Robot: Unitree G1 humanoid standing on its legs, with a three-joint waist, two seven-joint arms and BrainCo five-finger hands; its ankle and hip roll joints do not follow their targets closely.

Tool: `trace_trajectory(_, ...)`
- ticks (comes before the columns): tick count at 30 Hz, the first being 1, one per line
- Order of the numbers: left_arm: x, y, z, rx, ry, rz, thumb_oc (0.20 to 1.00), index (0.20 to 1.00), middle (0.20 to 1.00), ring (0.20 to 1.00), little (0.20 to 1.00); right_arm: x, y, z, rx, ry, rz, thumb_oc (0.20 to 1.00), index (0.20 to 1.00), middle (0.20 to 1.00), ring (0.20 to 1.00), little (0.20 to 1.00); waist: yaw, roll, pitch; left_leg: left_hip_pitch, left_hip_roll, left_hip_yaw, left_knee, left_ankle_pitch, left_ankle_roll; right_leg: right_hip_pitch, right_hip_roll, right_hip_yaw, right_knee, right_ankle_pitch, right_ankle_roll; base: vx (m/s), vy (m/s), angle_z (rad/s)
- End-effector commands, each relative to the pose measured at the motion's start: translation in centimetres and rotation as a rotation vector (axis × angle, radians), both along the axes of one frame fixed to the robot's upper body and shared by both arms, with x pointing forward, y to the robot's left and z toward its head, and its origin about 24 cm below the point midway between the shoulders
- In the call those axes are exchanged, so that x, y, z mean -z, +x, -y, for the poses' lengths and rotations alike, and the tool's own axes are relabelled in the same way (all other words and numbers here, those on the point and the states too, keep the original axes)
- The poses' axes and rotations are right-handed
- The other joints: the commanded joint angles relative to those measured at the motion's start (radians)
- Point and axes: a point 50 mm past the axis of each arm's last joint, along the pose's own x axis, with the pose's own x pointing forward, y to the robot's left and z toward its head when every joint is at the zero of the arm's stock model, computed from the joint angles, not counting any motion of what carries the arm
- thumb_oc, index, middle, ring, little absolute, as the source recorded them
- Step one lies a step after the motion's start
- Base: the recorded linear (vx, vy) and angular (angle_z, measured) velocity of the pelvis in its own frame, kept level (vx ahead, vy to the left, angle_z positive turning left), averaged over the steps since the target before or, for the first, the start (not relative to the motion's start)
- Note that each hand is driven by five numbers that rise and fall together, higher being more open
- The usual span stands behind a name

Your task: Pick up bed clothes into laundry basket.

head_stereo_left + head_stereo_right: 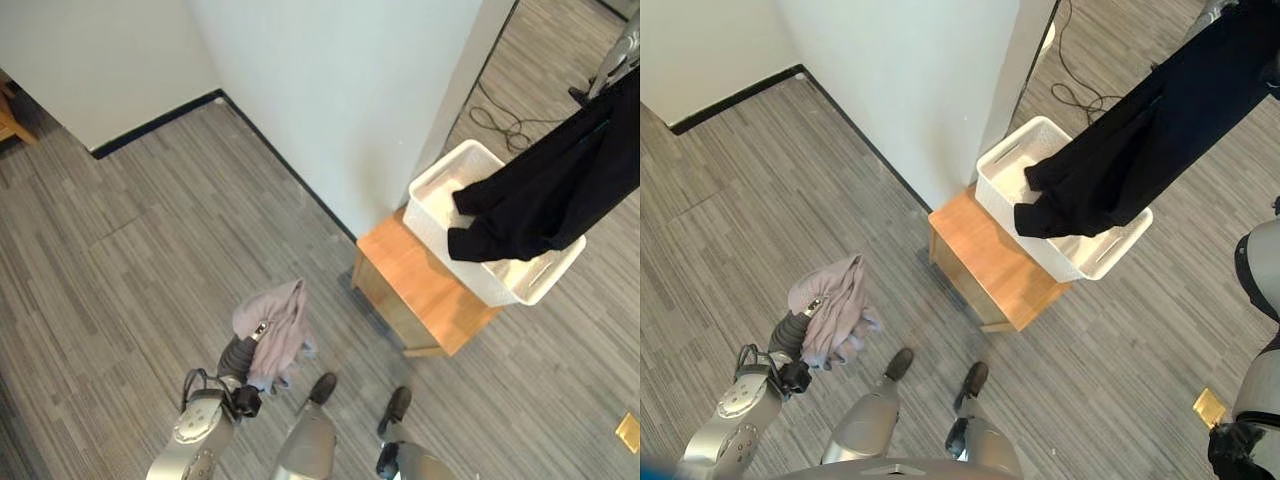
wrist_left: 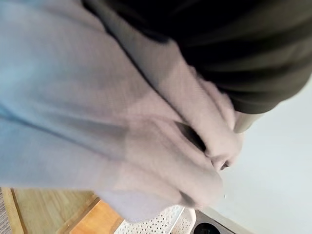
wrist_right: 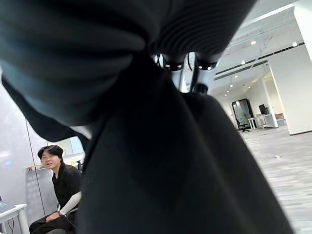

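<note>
My left hand [image 1: 238, 355] is low at the front left, shut on a pinkish-grey garment [image 1: 275, 325] that hangs bunched from it above the floor; in the left wrist view this cloth [image 2: 122, 122] covers the fingers. My right hand [image 1: 620, 50] is raised at the far right, its fingers [image 3: 197, 73] curled round a long black garment [image 1: 545, 185]. That garment slants down, and its lower end droops over the white laundry basket [image 1: 438, 182]. The basket stands on a low wooden table [image 1: 410, 285].
A white wall [image 1: 340, 90] with a dark skirting runs up to the table's left side. Grey plank floor lies all around. A small yellow object [image 1: 628, 432] sits on the floor at the right. A person [image 3: 58, 190] sits in the background of the right wrist view.
</note>
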Motion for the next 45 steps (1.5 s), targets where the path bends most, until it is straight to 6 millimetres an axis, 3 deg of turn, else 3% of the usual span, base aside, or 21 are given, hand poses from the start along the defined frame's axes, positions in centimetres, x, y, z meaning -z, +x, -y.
trace_trajectory(1,-4.7,1.3,0.8,0.059,-0.024,0.228,0.2,0.2,0.2,0.2,0.2,-3.1,-0.9,-0.7,-0.019,-0.085,0.082,0.2,0.2,0.2,0.2,0.2,0.018,0.018,0.054,0.005,0.001,0.047,-0.151,0.137,0.036,0.106,0.003,0.007,0.015,-0.104,0.06,-0.03,-0.006,-0.07)
trace_trajectory(2,-4.7,1.3,0.8,0.059,-0.022,0.227,0.2,0.2,0.2,0.2,0.2,-3.0,-0.9,-0.7,-0.019,-0.083,0.081,0.2,0.2,0.2,0.2,0.2,0.018,0.016,0.053,0.006,0.001,0.048,-0.151,0.137,0.036,0.106,0.003,0.007,0.015,-0.104,0.06,-0.04,0.016,-0.04)
trace_trajectory(3,-4.6,1.4,0.8,0.045,-0.025,0.231,0.2,0.2,0.2,0.2,0.2,-0.8,1.2,-3.2,-0.136,-0.103,0.03,0.2,0.2,0.2,0.2,0.2,0.017,0.018,0.067,0.002,0.003,0.05,-0.15,0.139,0.037,0.101,0.005,0.011,0.015,-0.1,0.059,-0.04,0.013,-0.01)
trace_trajectory(8,-4.4,1.3,0.6,0.018,-0.031,0.229,0.2,0.2,0.2,0.2,0.2,3.7,4.3,-9.7,-0.414,-0.177,-0.093,0.2,0.2,0.2,0.2,0.2,0.013,0.015,0.092,-0.003,0.004,0.055,-0.15,0.139,0.04,0.092,0.01,0.02,0.015,-0.1,0.055,-0.03,0.005,-0.03)
trace_trajectory(10,-4.4,1.3,0.6,0.019,-0.03,0.228,0.2,0.2,0.2,0.2,0.2,3.7,4.3,-9.7,-0.414,-0.176,-0.093,0.2,0.2,0.2,0.2,0.2,0.013,0.014,0.092,-0.003,0.004,0.055,-0.15,0.139,0.04,0.092,0.009,0.02,0.015,-0.1,0.055,0.0,0.0,0.0)
trace_trajectory(11,-4.4,1.3,0.7,0.029,-0.03,0.226,0.2,0.2,0.2,0.2,0.2,5.4,4.8,-10.8,-0.454,-0.208,-0.156,0.2,0.2,0.2,0.2,0.2,0.013,0.015,0.103,-0.009,0.004,0.055,-0.15,0.14,0.041,0.087,0.01,0.019,0.015,-0.098,0.055,0.0,0.0,0.0)
trace_trajectory(12,-4.4,1.3,0.7,0.029,-0.029,0.225,0.2,0.2,0.2,0.2,0.2,5.4,4.8,-10.7,-0.454,-0.207,-0.157,0.2,0.2,0.2,0.2,0.2,0.014,0.014,0.102,-0.009,0.004,0.055,-0.15,0.14,0.041,0.087,0.01,0.019,0.015,-0.098,0.055,-0.05,0.007,0.02)
trace_trajectory(13,-4.4,1.3,0.8,0.037,-0.028,0.225,0.2,0.2,0.2,0.2,0.2,6.7,5.0,-10.8,-0.452,-0.212,-0.201,0.2,0.2,0.2,0.2,0.2,0.018,0.015,0.111,-0.013,0.005,0.055,-0.15,0.14,0.042,0.084,0.01,0.017,0.015,-0.095,0.056,0.0,0.0,0.0)
trace_trajectory(17,-4.4,1.2,0.7,0.04,-0.019,0.226,0.2,0.2,0.2,0.2,0.2,7.7,5.2,-10.5,-0.432,-0.241,-0.261,0.2,0.2,0.2,0.2,0.2,0.021,0.017,0.117,-0.014,0.004,0.055,-0.153,0.142,0.042,0.083,0.009,0.015,0.015,-0.094,0.056,0.0,0.0,0.0)
trace_trajectory(20,-4.5,1.0,0.3,0.023,-0.012,0.228,0.2,0.2,0.2,0.2,0.2,7.6,5.1,-9.7,-0.397,-0.221,-0.26,0.2,0.2,0.2,0.2,0.2,0.019,0.019,0.117,-0.011,0.002,0.053,-0.153,0.141,0.043,0.085,0.007,0.017,0.015,-0.093,0.057,0.0,0.0,0.0)
trace_trajectory(31,-4.5,1.0,0.3,0.022,-0.012,0.228,0.2,0.2,0.2,0.2,0.2,7.6,5.1,-9.7,-0.397,-0.221,-0.26,0.2,0.2,0.2,0.2,0.2,0.019,0.019,0.117,-0.011,0.002,0.053,-0.153,0.141,0.043,0.085,0.007,0.018,0.015,-0.093,0.057,0.0,0.003,0.0)
trace_trajectory(32,-4.6,1.1,0.1,0.008,-0.012,0.241,0.2,0.2,0.2,0.2,0.2,6.1,4.4,-6.7,-0.266,-0.179,-0.22,0.2,0.2,0.2,0.2,0.2,0.014,0.019,0.111,0.001,0.004,0.067,-0.154,0.132,0.044,0.092,0.006,0.023,0.015,-0.096,0.059,-0.01,0.077,-0.02)
trace_trajectory(33,-4.7,1.3,0.4,0.026,-0.011,0.24,0.2,0.2,0.2,0.2,0.2,3.1,2.0,-2.0,-0.047,-0.16,-0.162,0.2,0.2,0.2,0.2,0.2,-0.003,0.013,0.098,0.002,0.002,0.084,-0.154,0.13,0.047,0.081,0.003,0.032,0.015,-0.084,0.063,-0.01,0.078,-0.03)
trace_trajectory(45,-4.7,1.3,0.1,0.002,-0.008,0.236,0.2,0.2,0.2,0.2,0.2,3.1,0.7,0.3,0.062,-0.114,-0.156,0.2,0.2,0.2,0.2,0.2,-0.014,0.02,0.099,-0.005,0.004,0.096,-0.154,0.131,0.048,0.068,0.004,0.035,0.015,-0.08,0.066,-0.01,0.001,-0.1)
